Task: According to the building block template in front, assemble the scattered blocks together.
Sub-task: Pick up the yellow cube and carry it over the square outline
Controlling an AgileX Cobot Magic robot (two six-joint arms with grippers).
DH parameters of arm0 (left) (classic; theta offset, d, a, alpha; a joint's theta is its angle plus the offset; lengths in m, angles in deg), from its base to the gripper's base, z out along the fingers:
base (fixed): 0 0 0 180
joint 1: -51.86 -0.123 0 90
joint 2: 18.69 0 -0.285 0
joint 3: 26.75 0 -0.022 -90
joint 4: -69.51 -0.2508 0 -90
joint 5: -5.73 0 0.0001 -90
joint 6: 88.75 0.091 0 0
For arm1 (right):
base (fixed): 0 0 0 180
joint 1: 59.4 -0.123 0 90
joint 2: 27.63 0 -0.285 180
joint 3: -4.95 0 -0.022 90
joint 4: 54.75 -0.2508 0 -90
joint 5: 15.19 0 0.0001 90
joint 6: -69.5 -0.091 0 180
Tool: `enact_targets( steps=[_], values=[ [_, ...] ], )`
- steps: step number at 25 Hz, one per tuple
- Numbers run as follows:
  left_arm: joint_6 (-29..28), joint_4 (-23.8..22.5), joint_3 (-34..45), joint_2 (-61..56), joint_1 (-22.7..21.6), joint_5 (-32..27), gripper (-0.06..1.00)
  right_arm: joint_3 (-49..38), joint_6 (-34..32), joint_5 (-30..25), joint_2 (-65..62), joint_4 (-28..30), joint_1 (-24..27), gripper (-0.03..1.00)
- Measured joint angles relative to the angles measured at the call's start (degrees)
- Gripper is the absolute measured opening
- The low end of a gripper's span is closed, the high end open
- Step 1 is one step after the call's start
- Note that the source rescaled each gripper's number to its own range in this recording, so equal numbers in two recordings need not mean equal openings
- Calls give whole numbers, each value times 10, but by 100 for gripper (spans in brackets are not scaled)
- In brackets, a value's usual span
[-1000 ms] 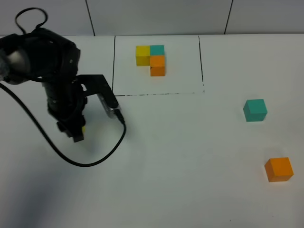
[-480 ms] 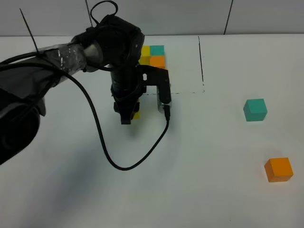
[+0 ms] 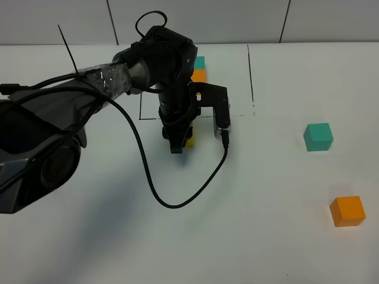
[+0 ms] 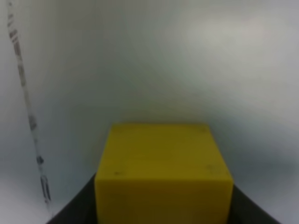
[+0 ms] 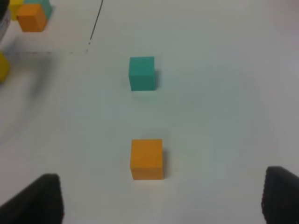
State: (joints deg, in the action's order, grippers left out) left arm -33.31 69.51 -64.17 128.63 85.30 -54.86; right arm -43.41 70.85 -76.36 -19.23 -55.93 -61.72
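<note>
My left gripper is shut on the yellow cube, just in front of the template's front black line. In the left wrist view the yellow cube fills the space between the jaws. I cannot tell if it touches the table. The arm hides part of the template; its teal cube and orange cube show. The loose teal cube and loose orange cube lie at the right. My right gripper is open, short of the orange cube and teal cube.
The left arm's black cable loops over the white table in front of the gripper. The dashed frame line runs beside the held cube. The template shows far off in the right wrist view.
My left gripper has carried the yellow cube from the far left of the table rightward, to just in front of the template frame. The teal and orange loose cubes have not moved.
</note>
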Motion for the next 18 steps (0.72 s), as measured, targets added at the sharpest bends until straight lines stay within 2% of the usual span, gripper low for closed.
enact_targets(
  steps=[18],
  values=[
    [14, 0, -6, 7, 0, 13, 1, 0, 0, 0, 0, 0, 0, 72]
  ],
)
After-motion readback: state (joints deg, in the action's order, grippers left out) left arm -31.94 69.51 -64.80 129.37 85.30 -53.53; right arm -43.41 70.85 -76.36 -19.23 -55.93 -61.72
